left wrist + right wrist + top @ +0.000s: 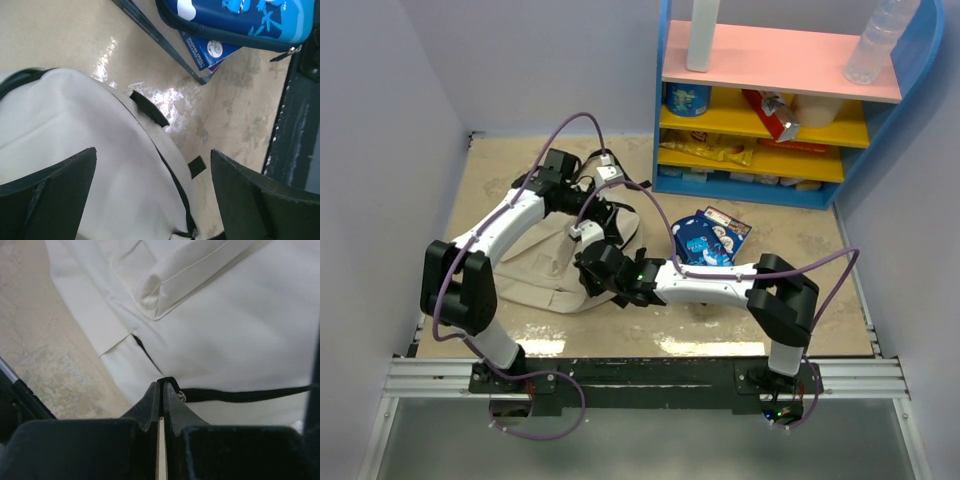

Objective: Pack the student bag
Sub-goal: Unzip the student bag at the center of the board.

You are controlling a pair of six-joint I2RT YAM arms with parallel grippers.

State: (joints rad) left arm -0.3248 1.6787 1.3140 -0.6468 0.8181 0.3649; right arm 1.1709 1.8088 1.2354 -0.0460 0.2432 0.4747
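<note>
The student bag (542, 268), a soft cream canvas backpack, lies flat on the table's left half. My left gripper (603, 222) hovers over its right part; in the left wrist view it (152, 197) stands open, with the bag's (75, 125) cloth and dark zipper line (170, 167) below the gap and nothing between the fingers. My right gripper (588, 265) reaches in from the right at the bag's near edge. In the right wrist view it (162, 386) is shut on the black zipper pull (170, 381), and the zipper (245, 395) runs off to the right across the bag (225, 330).
A blue pouch (698, 243) lies on a book (725, 222) right of the bag; the left wrist view shows the pouch (235, 20) too. A blue shelf unit (770, 110) at the back right holds a bottle (880, 40), a white container (701, 35) and snacks. Walls close in on both sides.
</note>
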